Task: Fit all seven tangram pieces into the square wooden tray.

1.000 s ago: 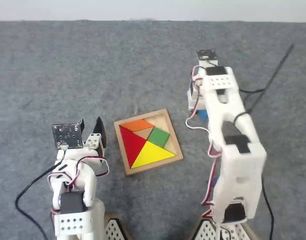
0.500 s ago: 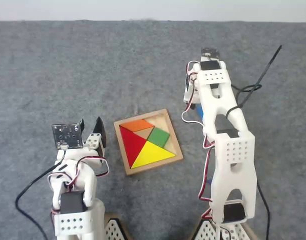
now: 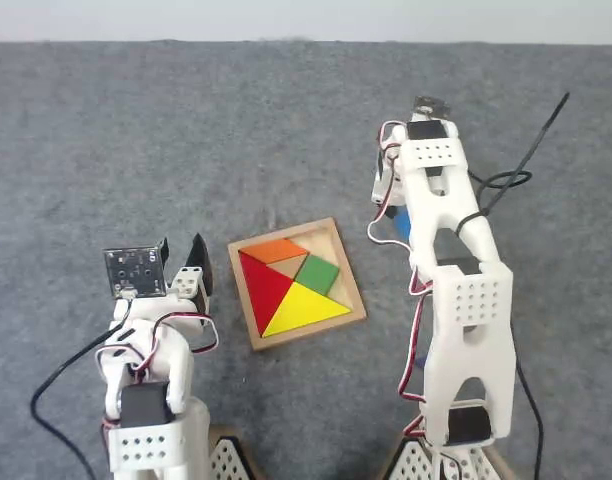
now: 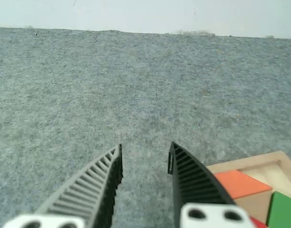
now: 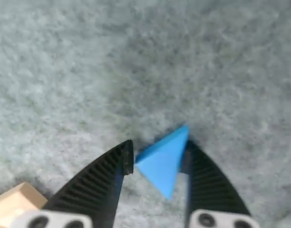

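Observation:
The square wooden tray [image 3: 311, 334] lies mid-table holding an orange piece [image 3: 279, 250], a red triangle [image 3: 263, 288], a green square [image 3: 318, 274] and a yellow triangle [image 3: 304, 306]. Right of the tray, a blue triangle [image 3: 402, 230] peeks out from under the right arm [image 3: 436, 200]. In the right wrist view, my right gripper [image 5: 157, 154] is shut on the blue triangle [image 5: 162, 164], both fingers touching it on the carpet. My left gripper [image 3: 181, 255] stands open left of the tray, nothing between its fingers [image 4: 107, 175].
Grey carpet covers the table. The tray's corner [image 5: 12, 199] shows close behind the right gripper. The left wrist view catches the tray's rim [image 4: 245, 164] with the orange piece [image 4: 240, 183] beside the left gripper. A black cable [image 3: 531, 150] trails right of the right arm.
The right arm has stretched out and come down over the blue triangle, its wrist shifting slightly away from the bases. The left arm and the tray's pieces have not moved.

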Action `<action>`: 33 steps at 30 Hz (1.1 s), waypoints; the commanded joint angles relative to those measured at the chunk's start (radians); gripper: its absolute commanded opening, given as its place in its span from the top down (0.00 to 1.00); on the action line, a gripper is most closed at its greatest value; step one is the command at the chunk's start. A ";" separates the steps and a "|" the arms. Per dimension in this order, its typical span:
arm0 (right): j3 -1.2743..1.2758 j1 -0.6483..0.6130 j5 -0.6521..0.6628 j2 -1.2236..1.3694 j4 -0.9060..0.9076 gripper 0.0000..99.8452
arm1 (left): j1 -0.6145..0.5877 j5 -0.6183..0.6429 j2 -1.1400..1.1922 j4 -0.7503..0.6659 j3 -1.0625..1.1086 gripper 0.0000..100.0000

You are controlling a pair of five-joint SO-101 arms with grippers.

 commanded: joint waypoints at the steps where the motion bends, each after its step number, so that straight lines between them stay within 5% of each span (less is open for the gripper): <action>1: -0.041 0.007 -0.008 -0.012 0.018 0.91 | 0.005 -0.014 -0.017 0.005 -0.008 0.85; 11: -0.046 -0.024 0.089 -0.082 0.077 0.91 | 0.005 -0.014 -0.017 0.005 -0.008 0.85; 19: -0.041 -0.147 0.353 -0.183 0.148 0.86 | 0.005 -0.014 -0.017 0.005 -0.008 0.85; 33: -0.040 -0.182 0.654 -0.182 0.249 0.82 | 0.005 -0.014 -0.017 0.005 -0.008 0.85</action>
